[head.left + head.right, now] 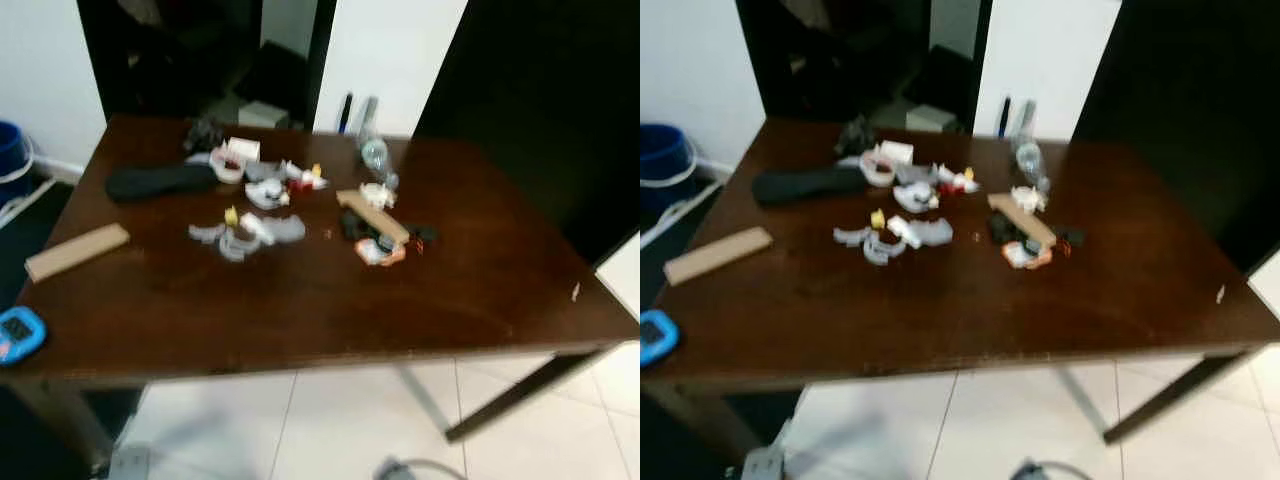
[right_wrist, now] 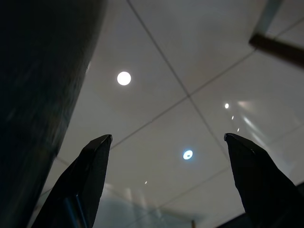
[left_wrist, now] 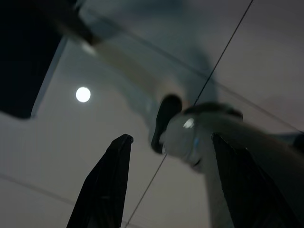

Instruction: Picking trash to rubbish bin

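Scraps of trash lie scattered over the middle of a dark brown table [image 1: 300,300]: grey and white plastic bits [image 1: 250,235], a small white carton [image 1: 243,150], an orange wrapper [image 1: 380,252] and a clear plastic bottle [image 1: 375,152] toward the back. A blue bucket [image 1: 662,155] stands on the floor at the far left. My left gripper [image 3: 173,183] hangs open over pale floor tiles, beside a blurred grey shape. My right gripper [image 2: 168,183] is also open above the tiles, holding nothing.
On the table also lie a long black object [image 1: 160,182], a wooden block [image 1: 77,250], a wooden strip [image 1: 372,215] and a blue device [image 1: 18,333] at the front left corner. Dark doorways stand behind. White tiled floor [image 1: 350,420] lies before the table.
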`<state>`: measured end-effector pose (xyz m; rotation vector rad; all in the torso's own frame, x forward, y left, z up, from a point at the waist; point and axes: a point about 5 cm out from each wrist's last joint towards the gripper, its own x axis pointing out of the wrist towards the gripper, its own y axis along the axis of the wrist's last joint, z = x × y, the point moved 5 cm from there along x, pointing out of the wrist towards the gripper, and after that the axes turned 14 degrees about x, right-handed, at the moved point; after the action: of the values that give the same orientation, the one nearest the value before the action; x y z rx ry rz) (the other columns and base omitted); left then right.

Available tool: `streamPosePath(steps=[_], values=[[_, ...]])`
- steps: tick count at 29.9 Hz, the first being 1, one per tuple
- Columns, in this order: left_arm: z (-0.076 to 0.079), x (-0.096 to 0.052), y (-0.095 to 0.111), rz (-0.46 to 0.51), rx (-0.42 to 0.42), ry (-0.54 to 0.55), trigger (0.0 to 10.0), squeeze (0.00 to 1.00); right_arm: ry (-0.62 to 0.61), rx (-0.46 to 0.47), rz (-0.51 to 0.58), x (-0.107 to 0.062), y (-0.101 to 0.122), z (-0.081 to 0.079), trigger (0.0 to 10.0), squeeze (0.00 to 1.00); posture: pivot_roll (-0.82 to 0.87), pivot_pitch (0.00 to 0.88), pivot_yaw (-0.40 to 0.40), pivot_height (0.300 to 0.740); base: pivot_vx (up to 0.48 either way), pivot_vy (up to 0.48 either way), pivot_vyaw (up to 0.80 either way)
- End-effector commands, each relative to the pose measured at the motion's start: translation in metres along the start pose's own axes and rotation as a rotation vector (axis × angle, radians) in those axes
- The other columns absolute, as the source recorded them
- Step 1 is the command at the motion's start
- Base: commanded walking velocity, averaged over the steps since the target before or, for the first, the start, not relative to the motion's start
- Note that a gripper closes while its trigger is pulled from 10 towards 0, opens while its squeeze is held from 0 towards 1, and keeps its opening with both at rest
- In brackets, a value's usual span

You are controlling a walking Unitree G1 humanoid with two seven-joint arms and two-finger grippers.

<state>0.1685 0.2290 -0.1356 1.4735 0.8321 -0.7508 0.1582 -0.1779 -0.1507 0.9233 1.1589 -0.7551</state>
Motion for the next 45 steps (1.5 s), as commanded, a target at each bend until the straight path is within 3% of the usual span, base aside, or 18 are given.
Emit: streamPosePath(steps=[1,16,32,37,39,41,42,43,45], values=[[0.007,-0.001,-0.012,-0.035,0.002,-0.014,10.0,0.0,0.065,0.016,-0.02,0.002,-0.009,-0.02,10.0,0.0,0.16,0.093,-0.078,0.74,0.0,0.0,0.0],[0.007,-0.002,-0.015,-0.051,0.003,-0.007,10.0,0.0,0.066,0.018,-0.022,0.002,-0.012,-0.02,10.0,0.0,0.16,0.088,-0.084,0.74,0.0,-0.092,0.0],[-0.003,-0.003,-0.016,-0.03,-0.067,0.046,10.0,0.0,0.072,0.037,-0.003,0.002,-0.009,-0.023,10.0,0.0,0.17,0.098,-0.074,0.74,0.0,-0.081,0.0],[-0.023,-0.008,-0.026,-0.048,-0.142,0.141,10.0,0.0,0.072,0.043,0.003,0.002,-0.009,-0.024,10.0,0.0,0.17,0.098,-0.068,0.74,0.0,0.0,0.0],[-0.041,-0.015,-0.038,-0.071,-0.19,0.226,10.0,0.0,0.071,0.044,0.005,0.002,-0.009,-0.024,10.0,0.0,0.18,0.099,-0.069,0.74,0.0,0.0,0.0],[-0.041,-0.015,-0.038,-0.071,-0.19,0.226,10.0,0.0,0.071,0.044,0.005,0.002,-0.009,-0.024,10.0,0.0,0.18,0.099,-0.069,0.74,0.0,0.0,0.0],[-0.056,-0.023,-0.051,-0.098,-0.237,0.3,10.0,0.0,0.07,0.044,0.006,0.002,-0.009,-0.024,10.0,0.0,0.18,0.098,-0.072,0.74,0.0,0.0,0.0],[-0.056,-0.023,-0.051,-0.098,-0.237,0.3,10.0,0.0,0.07,0.044,0.006,0.002,-0.009,-0.024,10.0,0.0,0.18,0.098,-0.072,0.74,0.0,0.0,0.0],[-0.099,-0.049,-0.084,-0.144,-0.388,0.518,10.0,0.0,0.069,0.037,0.006,0.002,-0.009,-0.024,10.0,0.0,0.2,0.105,-0.081,0.74,0.0,0.0,0.0]])
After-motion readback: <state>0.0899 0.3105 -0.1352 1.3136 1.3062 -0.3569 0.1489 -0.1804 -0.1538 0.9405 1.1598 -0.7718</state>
